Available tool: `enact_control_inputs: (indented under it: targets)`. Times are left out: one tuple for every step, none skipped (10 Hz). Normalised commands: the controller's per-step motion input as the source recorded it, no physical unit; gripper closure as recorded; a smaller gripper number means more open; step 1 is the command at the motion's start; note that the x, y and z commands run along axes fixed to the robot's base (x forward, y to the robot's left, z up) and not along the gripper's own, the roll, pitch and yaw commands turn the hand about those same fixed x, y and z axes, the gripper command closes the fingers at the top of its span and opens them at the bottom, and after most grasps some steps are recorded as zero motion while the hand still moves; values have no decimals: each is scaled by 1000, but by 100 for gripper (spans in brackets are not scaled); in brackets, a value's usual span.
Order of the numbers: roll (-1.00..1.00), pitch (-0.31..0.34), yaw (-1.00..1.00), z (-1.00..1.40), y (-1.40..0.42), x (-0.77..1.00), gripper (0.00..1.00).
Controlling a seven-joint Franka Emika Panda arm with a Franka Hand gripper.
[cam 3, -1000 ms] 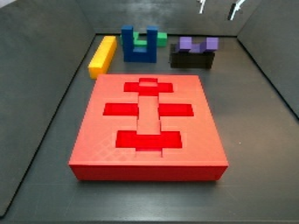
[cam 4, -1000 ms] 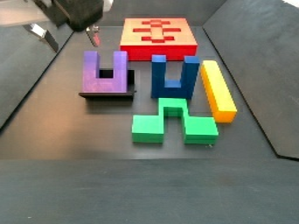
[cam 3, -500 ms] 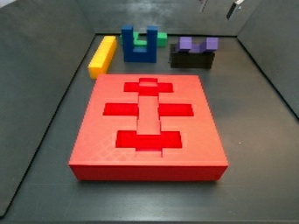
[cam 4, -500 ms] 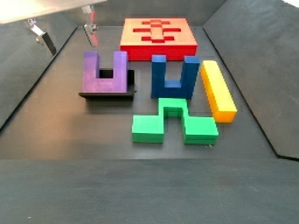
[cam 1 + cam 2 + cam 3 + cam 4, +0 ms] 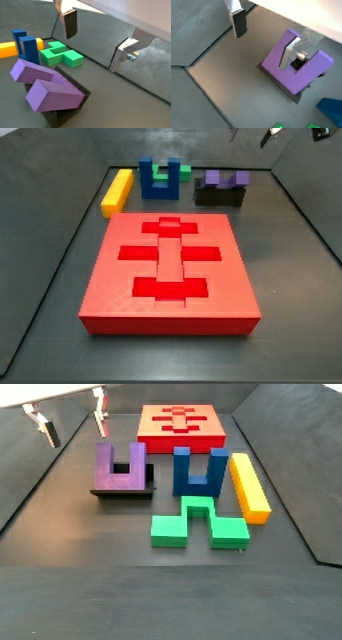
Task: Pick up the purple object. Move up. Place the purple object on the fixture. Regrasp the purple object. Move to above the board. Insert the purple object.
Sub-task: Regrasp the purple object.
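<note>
Red and flat, the board is the biggest thing, with cross-shaped recesses in its top. The gripper hangs above the floor, up and to the side of the purple object; its two silver plate fingers are spread wide apart and hold nothing, touch nothing. The purple object, a chunky U-shaped plastic block, rests on the dark fixture. Beside it stands a blue U-shaped block, then a long yellow bar. A green block lies in front of them.
</note>
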Motion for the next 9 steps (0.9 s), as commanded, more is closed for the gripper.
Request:
enact_control_inputs:
  targets:
    - [520, 177, 0, -34, -49, 143, 0]
    - [474, 137, 0, -77, -86, 126, 0]
    - [360, 103, 0, -123, -89, 100, 0]
    - [71, 0, 40, -117, -43, 0, 0]
    - [0, 0, 0, -17, 0, 0, 0]
    - [0, 0, 11, -34, 0, 40, 0]
    - [0, 0, 0, 0, 0, 46, 0]
    - [0, 0, 46, 0, -143, 0, 0]
    - [134, -94, 209, -20, -457, -60, 0]
